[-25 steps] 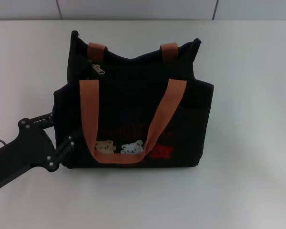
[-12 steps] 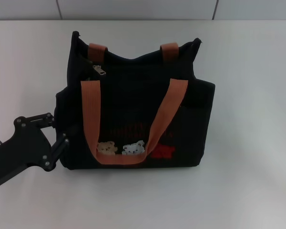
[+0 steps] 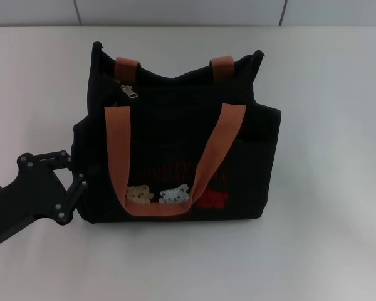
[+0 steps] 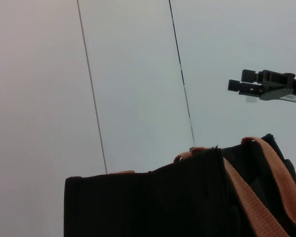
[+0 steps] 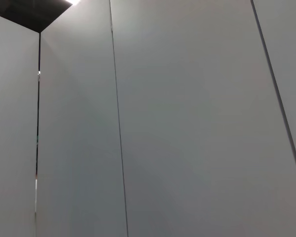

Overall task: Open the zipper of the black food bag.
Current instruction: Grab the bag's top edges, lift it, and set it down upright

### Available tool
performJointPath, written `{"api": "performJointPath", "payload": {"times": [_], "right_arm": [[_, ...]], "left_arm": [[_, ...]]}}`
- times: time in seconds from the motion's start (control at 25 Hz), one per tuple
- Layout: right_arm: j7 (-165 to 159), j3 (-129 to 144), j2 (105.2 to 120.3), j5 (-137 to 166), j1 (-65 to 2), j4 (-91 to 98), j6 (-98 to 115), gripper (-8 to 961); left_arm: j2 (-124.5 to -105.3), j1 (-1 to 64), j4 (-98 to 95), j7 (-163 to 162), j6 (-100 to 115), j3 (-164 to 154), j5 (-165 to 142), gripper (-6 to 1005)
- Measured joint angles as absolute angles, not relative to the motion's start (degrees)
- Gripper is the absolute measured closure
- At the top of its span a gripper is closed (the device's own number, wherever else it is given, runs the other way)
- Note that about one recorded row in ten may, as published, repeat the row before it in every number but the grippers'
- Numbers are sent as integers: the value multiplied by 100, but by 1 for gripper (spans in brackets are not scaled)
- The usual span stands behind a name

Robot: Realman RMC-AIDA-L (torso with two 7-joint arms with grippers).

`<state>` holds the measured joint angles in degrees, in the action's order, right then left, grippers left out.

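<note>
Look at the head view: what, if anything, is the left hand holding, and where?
It cannot be told: the left hand meets the lower left side of the black food bag, its fingertips hidden there.

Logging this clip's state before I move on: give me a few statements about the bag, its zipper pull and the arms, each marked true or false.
1. The black food bag stands upright on the white table. True.
2. The left gripper is at the bag's lower left side. True.
3. The silver pull tab sits at the bag's right end. False: it is near the left end of the zipper, by the rear handle.
4. The right gripper is holding the pull tab. False: it does not appear in the head view; only in the left wrist view, far off and raised.
5. The front handle hangs down over the bear patches. True.
</note>
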<state>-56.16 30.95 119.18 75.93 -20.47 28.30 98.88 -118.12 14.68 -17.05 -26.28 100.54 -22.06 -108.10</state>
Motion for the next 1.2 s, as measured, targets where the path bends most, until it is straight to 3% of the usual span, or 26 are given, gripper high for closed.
{"api": "performJointPath", "payload": {"times": [0.72, 1.2], "right_arm": [[-5616, 3085, 11918, 7566, -2048, 2830, 9959, 221], [-5616, 3141, 11914, 7575, -2203, 3139, 10465, 222]], "left_arm": [[-11827, 1551, -1804, -2577, 10634, -1780, -10808, 880], [-11840, 2426, -2219, -2595, 11496, -1545, -10511, 881]]}}
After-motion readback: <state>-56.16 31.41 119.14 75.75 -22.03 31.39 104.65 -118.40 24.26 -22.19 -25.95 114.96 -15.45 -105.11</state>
